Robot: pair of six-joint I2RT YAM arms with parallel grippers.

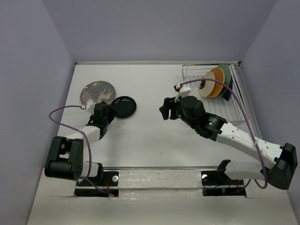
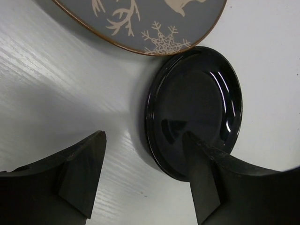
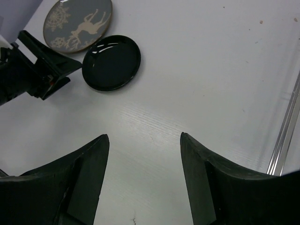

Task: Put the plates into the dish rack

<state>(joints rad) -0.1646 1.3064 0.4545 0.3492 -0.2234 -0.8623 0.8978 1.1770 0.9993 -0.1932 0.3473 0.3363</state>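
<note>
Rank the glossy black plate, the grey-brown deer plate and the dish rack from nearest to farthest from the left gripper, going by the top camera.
From the left gripper:
1. glossy black plate: at its fingertips, just to the right.
2. grey-brown deer plate: just beyond, toward the back wall.
3. dish rack: far across the table, back right corner.

Grey plate [image 1: 98, 92] with white deer: flat on table, far left of dish rack [image 1: 192, 72]. Shiny black plate [image 1: 124, 107]: flat, right beside grey plate, on its rack side. Cream plate [image 1: 208, 85], orange plate [image 1: 218, 80], teal plate [image 1: 226, 71], dark blue plate [image 1: 228, 94]: standing on edge inside rack, far end.
</note>
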